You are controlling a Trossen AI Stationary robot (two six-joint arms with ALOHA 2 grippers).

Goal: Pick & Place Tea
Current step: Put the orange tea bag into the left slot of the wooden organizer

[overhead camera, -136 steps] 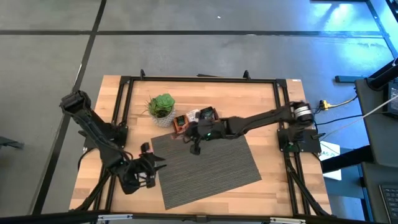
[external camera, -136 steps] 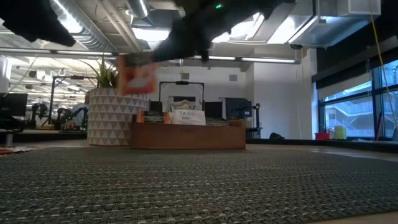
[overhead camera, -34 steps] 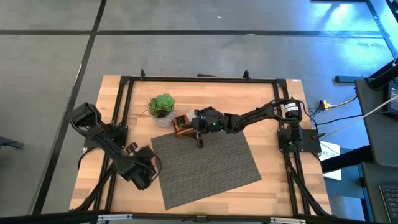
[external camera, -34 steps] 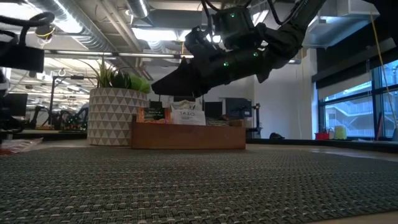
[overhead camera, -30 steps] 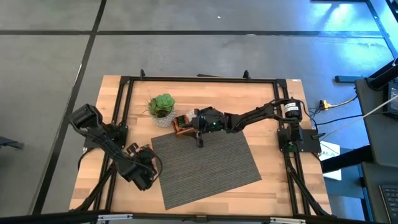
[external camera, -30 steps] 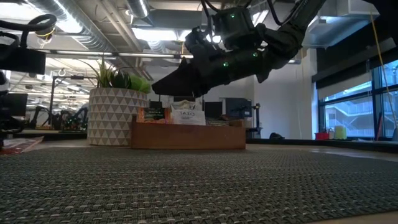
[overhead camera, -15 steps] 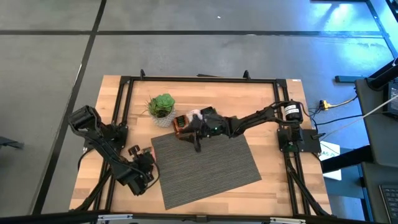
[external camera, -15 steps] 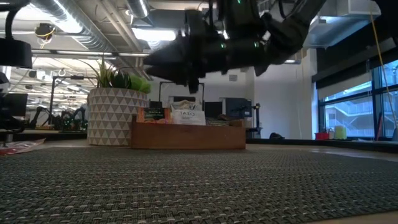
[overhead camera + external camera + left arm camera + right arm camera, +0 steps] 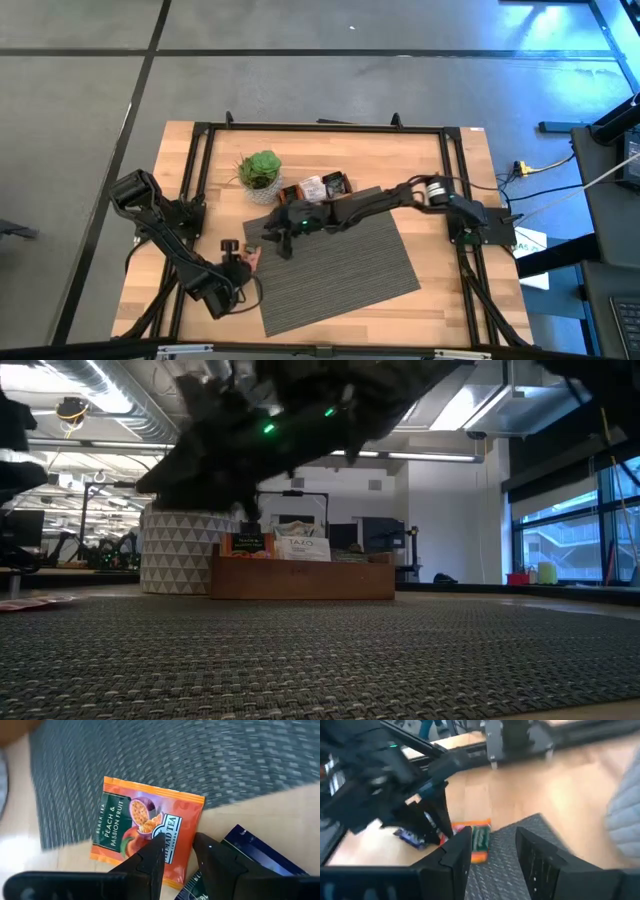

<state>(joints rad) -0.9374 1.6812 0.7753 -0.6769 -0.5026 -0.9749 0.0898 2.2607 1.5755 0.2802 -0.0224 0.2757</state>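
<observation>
Both grippers above the mat's left edge, empty.
Left gripper (image 9: pixel 175 852) parted above an orange sachet (image 9: pixel 145 827); right gripper (image 9: pixel 492 845) parted, nothing held.

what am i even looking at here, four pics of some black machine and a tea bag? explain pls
It is one table seen by four cameras at one moment. Two dark robot arms stand at a wooden table, each ending in a two-finger gripper.

The overhead picture shows everything: the left gripper at the edge of a grey woven mat, and the right gripper reaching across that mat towards it. Behind the mat are a small potted plant and a wooden tray of tea sachets.

The low picture looks level across the mat at the tray.

The other two pictures come from cameras on the wrists. The left one looks down past its open fingers at an orange tea sachet lying half on the mat, half on the wood, with a dark blue sachet beside it. The right one sees both sachets from farther off. Neither gripper holds anything.
</observation>
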